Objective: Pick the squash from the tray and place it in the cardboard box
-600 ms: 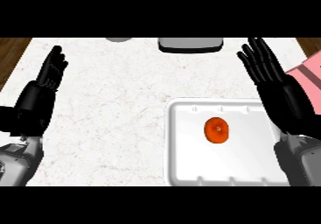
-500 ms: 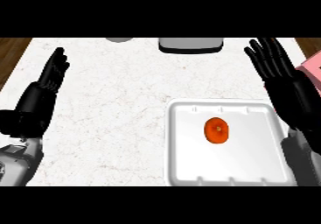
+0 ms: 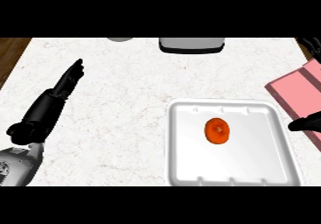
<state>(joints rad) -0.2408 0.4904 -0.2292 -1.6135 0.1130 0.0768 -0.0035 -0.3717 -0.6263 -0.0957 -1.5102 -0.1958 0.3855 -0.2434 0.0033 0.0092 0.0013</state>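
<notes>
A smooth, rounded orange squash [image 3: 217,131] is lying near the middle of a shallow white tray [image 3: 182,148] with rounded corners, which is sitting on the white speckled tabletop [image 3: 124,118]. A flat pink cardboard box [image 3: 297,89] is lying just beside the tray, to its right. The left hand [image 3: 64,85] is resting at the left with straight fingers, holding nothing. The right hand [image 3: 307,124] is showing only partly at the right edge, so how open it is cannot be told.

orange squash [image 3: 217,130], white tray [image 3: 256,155], pink box [image 3: 297,89]

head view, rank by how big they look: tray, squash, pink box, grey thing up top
1. tray
2. pink box, though cut off at the edge
3. grey thing, cut off too
4. squash
</notes>
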